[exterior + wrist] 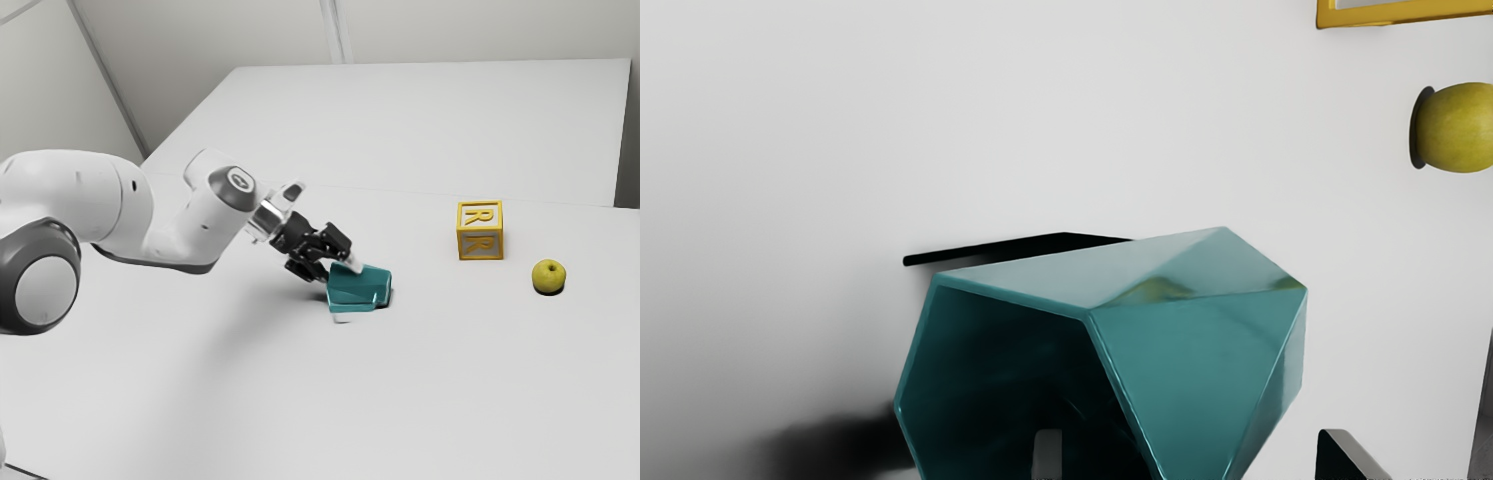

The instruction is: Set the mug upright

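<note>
With the mug seen tipped on its side on the bench, the upright pose is not met — grasping, righting and release are seemingly left, the end effector being spread open, unclenched, at its mouth.

Our white Franka arm comes in from the exterior view's left, over the table, well in from its edges. Wrist bent, grey cap showing. Our black two-finger gripper is low, tilted, pointing down toward the exterior view's right. Wrist view: our fingers stand well apart, pale tips, gripper open.
</note>
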`<state>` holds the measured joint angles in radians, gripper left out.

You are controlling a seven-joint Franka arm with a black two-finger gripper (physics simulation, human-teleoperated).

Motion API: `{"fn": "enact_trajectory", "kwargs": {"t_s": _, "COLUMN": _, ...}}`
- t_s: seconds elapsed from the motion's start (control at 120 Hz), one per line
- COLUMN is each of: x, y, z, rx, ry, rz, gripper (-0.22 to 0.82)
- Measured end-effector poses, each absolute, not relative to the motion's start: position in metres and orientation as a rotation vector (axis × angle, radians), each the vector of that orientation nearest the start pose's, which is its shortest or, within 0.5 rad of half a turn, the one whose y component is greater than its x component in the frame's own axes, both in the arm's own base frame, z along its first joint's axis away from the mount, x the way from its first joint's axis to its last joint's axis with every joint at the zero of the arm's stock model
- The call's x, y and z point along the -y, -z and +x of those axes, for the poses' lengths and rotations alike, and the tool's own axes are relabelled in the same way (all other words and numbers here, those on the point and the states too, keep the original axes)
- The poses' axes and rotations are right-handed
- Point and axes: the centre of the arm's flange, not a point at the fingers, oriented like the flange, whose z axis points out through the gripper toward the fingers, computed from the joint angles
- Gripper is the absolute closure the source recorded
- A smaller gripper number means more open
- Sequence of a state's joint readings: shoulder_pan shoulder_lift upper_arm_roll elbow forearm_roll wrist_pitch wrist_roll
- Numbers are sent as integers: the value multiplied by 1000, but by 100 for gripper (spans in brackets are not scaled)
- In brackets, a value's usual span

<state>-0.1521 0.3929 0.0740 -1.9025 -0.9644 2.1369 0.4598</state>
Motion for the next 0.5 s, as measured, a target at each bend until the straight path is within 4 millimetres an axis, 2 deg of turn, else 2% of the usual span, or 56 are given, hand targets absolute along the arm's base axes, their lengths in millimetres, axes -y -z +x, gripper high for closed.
{"fn": "enact_trajectory", "kwargs": {"t_s": 0.208, "x": 95, "y": -303, "z": 617, "rx": -49, "ry": -25, "rz": 2393, "gripper": 43}}
{"fn": "enact_trajectory", "kwargs": {"t_s": 0.5, "x": 119, "y": -319, "z": 619, "rx": 5, "ry": -60, "rz": 2392, "gripper": 54}}
